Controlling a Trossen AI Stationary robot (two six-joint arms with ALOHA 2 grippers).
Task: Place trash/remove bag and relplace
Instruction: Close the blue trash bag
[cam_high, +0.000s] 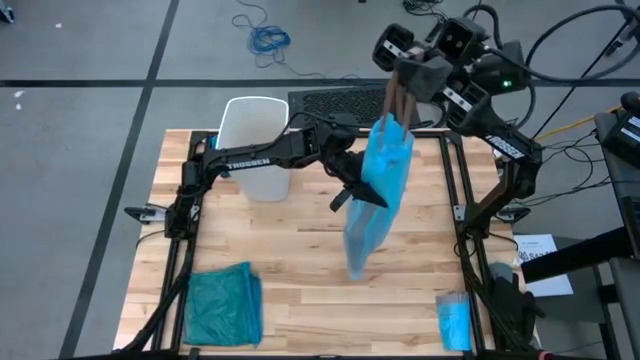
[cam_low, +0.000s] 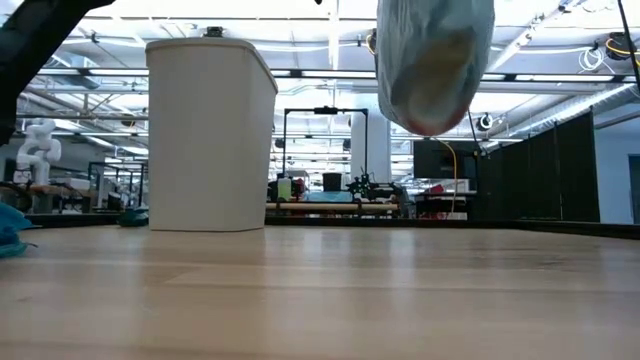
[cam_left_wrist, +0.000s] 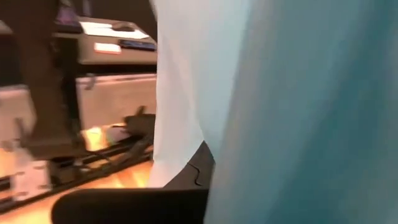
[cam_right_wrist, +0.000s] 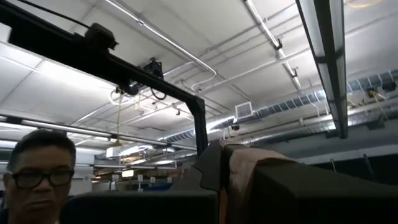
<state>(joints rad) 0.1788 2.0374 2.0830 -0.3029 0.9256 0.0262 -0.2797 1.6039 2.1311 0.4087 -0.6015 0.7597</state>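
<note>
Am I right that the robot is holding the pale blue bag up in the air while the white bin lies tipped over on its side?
Not quite. The white bin stands upright on the table, as the low view shows. The rest holds: the right gripper has the pale blue bag lifted clear of the table, with the left gripper at its side.

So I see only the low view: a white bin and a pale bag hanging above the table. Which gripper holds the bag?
Observer: The right gripper holds the bag by its top, shut on it, lifted clear of the table.
Operator: And the left one?
Observer: The left gripper is shut at the bag's side, beside the bin.
Operator: Is a new bag ready?
Observer: A folded teal bag lies at the table's near left corner, and a small blue packet at the near right.
</note>
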